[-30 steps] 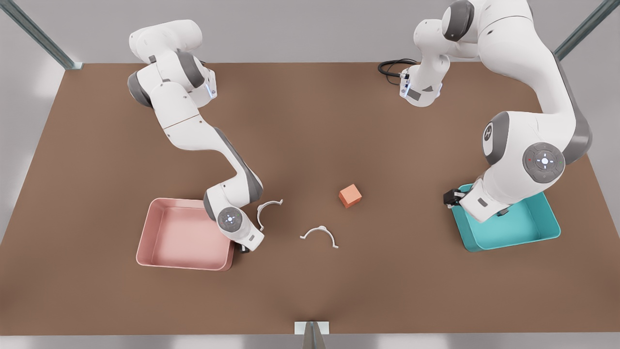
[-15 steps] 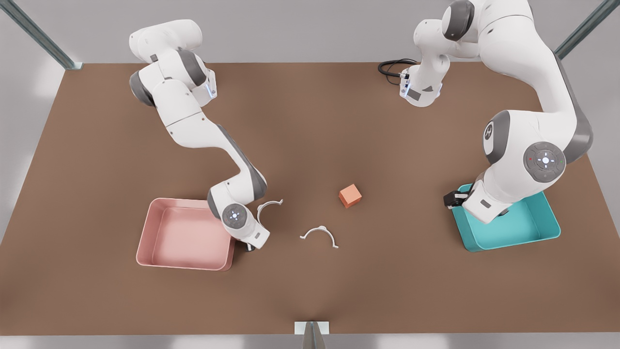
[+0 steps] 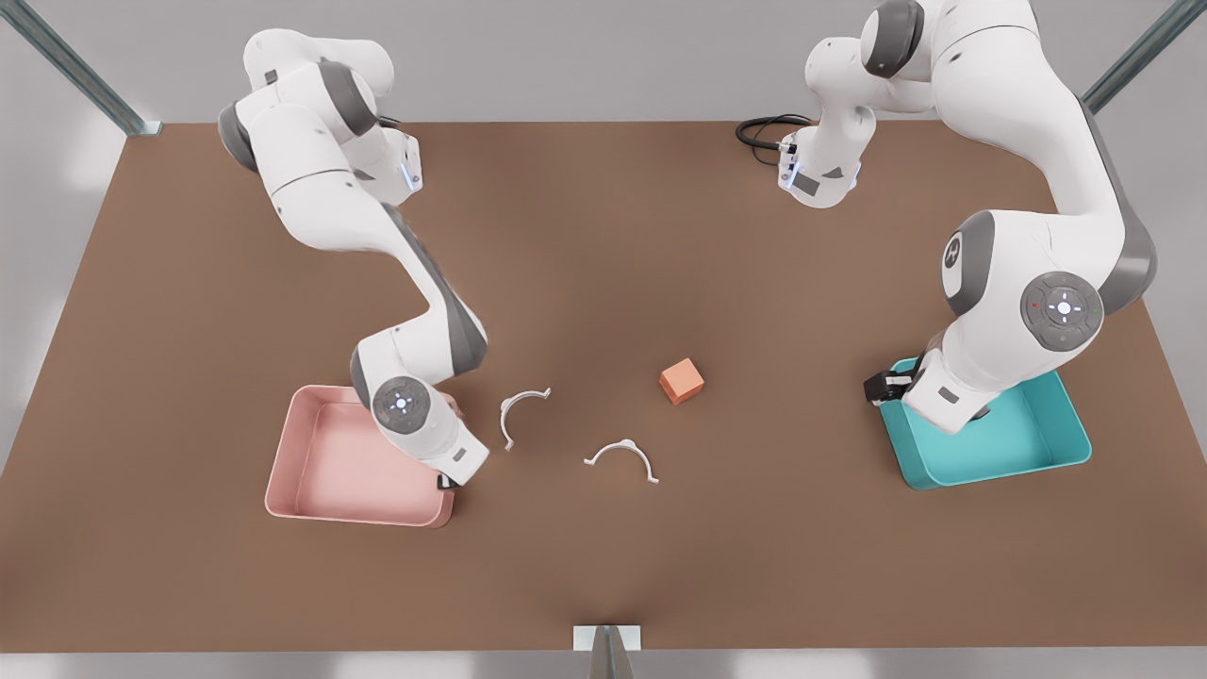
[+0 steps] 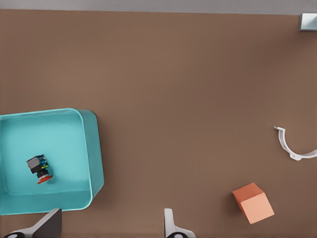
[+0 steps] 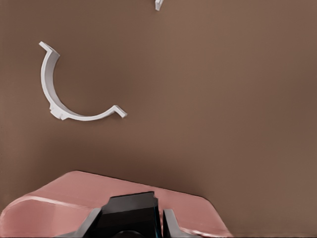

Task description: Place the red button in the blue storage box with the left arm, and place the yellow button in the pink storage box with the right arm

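The tiny red button (image 4: 38, 168) is lying tipped in the teal plastic tray (image 4: 94, 148), left jaws spread above. Right jaws are pinching a small dark-based part – likely the yellow button – over the pink tray's (image 5: 64, 191) corner: light, rigid, slippery.

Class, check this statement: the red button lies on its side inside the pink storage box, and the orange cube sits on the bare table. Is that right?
Not quite. The left wrist view shows the red button lying on its side inside the blue storage box, not the pink one. The orange cube does sit on the bare table.
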Tool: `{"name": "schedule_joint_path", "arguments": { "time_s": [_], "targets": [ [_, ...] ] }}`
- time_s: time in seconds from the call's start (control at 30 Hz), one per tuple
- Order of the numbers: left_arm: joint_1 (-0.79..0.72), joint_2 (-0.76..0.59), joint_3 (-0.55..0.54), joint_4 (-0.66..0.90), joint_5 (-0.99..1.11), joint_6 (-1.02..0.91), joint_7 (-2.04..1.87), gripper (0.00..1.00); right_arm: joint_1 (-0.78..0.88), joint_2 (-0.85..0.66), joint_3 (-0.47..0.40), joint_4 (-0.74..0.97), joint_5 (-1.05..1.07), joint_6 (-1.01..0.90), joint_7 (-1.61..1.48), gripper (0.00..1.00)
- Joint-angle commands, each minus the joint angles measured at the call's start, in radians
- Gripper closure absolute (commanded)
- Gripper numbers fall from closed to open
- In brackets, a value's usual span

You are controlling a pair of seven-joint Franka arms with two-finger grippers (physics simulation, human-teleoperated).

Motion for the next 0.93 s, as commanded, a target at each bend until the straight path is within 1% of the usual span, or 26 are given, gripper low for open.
{"name": "schedule_joint_path", "arguments": {
  "time_s": [0.0, 0.03, 0.07, 0.1, 0.13, 0.17, 0.2, 0.23, 0.37, 0.4, 0.43, 0.47, 0.5, 0.53, 0.6, 0.63, 0.67, 0.7, 0.73, 0.83, 0.9],
  "targets": [
    [-0.001, 0.000, 0.000, 0.000, 0.000, 0.000, -0.035, 0.00, -0.023, -0.039, 0.001, -0.053, -0.007, -0.041, 0.031, 0.58],
    [0.001, 0.000, 0.000, 0.000, 0.000, 0.000, -0.035, 0.00, -0.043, -0.059, 0.001, -0.083, -0.008, -0.038, 0.031, 0.58],
    [-0.001, 0.000, 0.000, 0.000, 0.000, 0.000, -0.035, 0.00, -0.063, -0.097, 0.001, -0.164, -0.008, -0.009, 0.031, 0.58],
    [0.001, 0.000, 0.000, 0.000, 0.000, 0.000, -0.035, 0.00, -0.098, -0.151, 0.001, -0.269, -0.008, 0.066, 0.031, 0.57],
    [0.001, 0.000, 0.000, 0.000, 0.000, 0.000, -0.035, 0.00, -0.144, -0.171, 0.015, -0.309, -0.008, 0.080, 0.018, 0.55],
    [0.001, 0.000, 0.000, 0.000, 0.000, 0.000, -0.035, 0.00, -0.225, -0.185, 0.070, -0.352, -0.009, 0.102, 0.011, 0.51],
    [-0.001, 0.000, 0.000, 0.000, 0.000, 0.000, -0.035, 0.00, -0.270, -0.224, 0.079, -0.436, -0.012, 0.161, 0.010, 0.44],
    [-0.001, 0.000, -0.004, 0.000, 0.000, 0.000, -0.035, 0.00, -0.271, -0.231, 0.079, -0.445, -0.055, 0.174, 0.005, 0.00],
    [0.001, -0.039, -0.012, -0.013, -0.004, -0.002, -0.006, 0.00, -0.273, -0.226, 0.079, -0.433, -0.057, 0.169, 0.005, 0.00],
    [0.001, -0.039, -0.012, -0.013, -0.003, -0.002, -0.006, 0.00, -0.265, -0.232, 0.081, -0.378, -0.057, 0.143, 0.014, 0.00],
    [0.001, -0.039, -0.012, -0.013, -0.004, -0.002, -0.006, 0.00, -0.258, -0.231, 0.081, -0.268, -0.055, 0.064, 0.033, 0.00],
    [0.001, -0.039, -0.012, -0.012, -0.004, -0.003, -0.006, 0.00, -0.258, -0.231, 0.081, -0.185, -0.057, 0.028, 0.152, 0.00],
    [0.001, -0.040, -0.015, -0.012, -0.003, -0.003, -0.006, 0.00, -0.267, -0.240, 0.081, -0.097, -0.054, 0.028, 0.376, 0.00],
    [0.001, -0.042, -0.021, -0.012, -0.001, -0.003, -0.006, 0.00, -0.282, -0.283, 0.070, -0.070, -0.054, 0.025, 0.632, 0.00],
    [0.001, -0.043, -0.023, -0.009, -0.001, -0.015, -0.006, 0.00, -0.337, -0.373, 0.076, -0.053, -0.037, -0.102, 1.260, 0.00],
    [0.001, -0.043, -0.023, -0.009, -0.001, -0.020, -0.005, 0.00, -0.343, -0.432, 0.065, -0.027, 0.025, -0.246, 1.375, 0.00],
    [0.001, -0.052, -0.023, -0.009, -0.001, -0.025, -0.005, 0.00, -0.336, -0.496, -0.001, -0.036, 0.028, -0.326, 1.374, 0.00],
    [0.001, -0.054, -0.023, -0.009, -0.001, -0.025, -0.003, 0.00, -0.333, -0.508, -0.028, -0.082, 0.058, -0.325, 1.374, 0.00],
    [0.001, -0.054, -0.021, -0.009, -0.001, -0.025, -0.003, 0.00, -0.311, -0.507, -0.077, -0.079, 0.134, -0.340, 1.375, 0.00],
    [-0.001, -0.054, -0.027, -0.009, 0.000, -0.025, -0.006, 0.00, -0.310, -0.514, -0.068, -0.070, 0.134, -0.354, 1.390, 0.00],
    [-0.008, -0.054, -0.027, -0.009, 0.002, -0.025, -0.009, 0.00, -0.324, -0.507, -0.070, -0.065, 0.098, -0.352, 1.285, 0.00]
  ]
}}
